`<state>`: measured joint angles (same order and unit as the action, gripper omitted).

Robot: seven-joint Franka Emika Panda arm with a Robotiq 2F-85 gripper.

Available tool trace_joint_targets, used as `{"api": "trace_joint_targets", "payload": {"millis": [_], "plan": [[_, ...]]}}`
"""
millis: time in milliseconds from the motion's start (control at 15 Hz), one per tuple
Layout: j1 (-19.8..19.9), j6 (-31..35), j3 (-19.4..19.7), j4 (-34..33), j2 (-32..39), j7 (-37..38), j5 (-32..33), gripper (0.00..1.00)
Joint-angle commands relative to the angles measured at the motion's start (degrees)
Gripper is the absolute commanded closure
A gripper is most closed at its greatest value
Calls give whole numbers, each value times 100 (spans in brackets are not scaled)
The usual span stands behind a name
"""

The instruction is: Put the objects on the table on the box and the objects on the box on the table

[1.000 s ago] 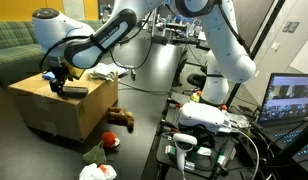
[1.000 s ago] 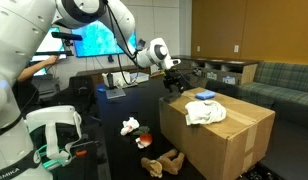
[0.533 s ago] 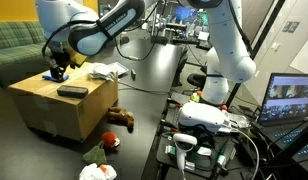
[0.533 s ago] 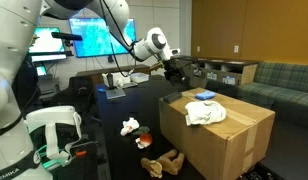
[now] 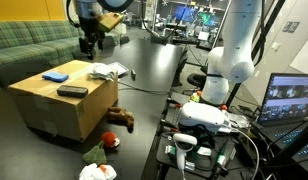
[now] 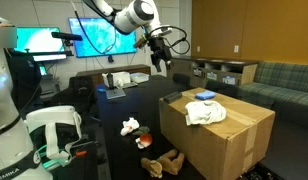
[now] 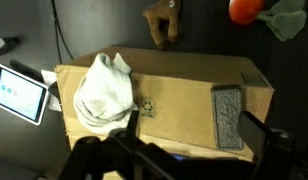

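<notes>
Above the far side of the box (image 5: 54,108), in an exterior view, the gripper (image 5: 91,42) hung high, jaws fully spread, holding nothing. White cloth (image 5: 106,70), dark eraser (image 5: 72,91) and blue pad (image 5: 56,75) lay on top. In an exterior view, a brown toy (image 6: 162,162) lay on the table (image 6: 104,112), left of the box. Wrist view: eraser near the right edge, cloth near the left. Judged between transfers; next move leads away from the box, still high. Ample room overhead.
</notes>
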<state>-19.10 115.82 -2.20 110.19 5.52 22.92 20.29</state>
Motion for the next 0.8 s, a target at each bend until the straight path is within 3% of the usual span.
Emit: {"api": "trace_joint_targets", "payload": {"millis": [0, 400, 733], "plan": [[421, -673, -298, 775, -1306, -371, -637, 0], [885, -1581, -254, 1501, -2809, -1109, -1462, 0], [1221, -1089, -117, 2259, -3567, -1392, -1682, 0]]}}
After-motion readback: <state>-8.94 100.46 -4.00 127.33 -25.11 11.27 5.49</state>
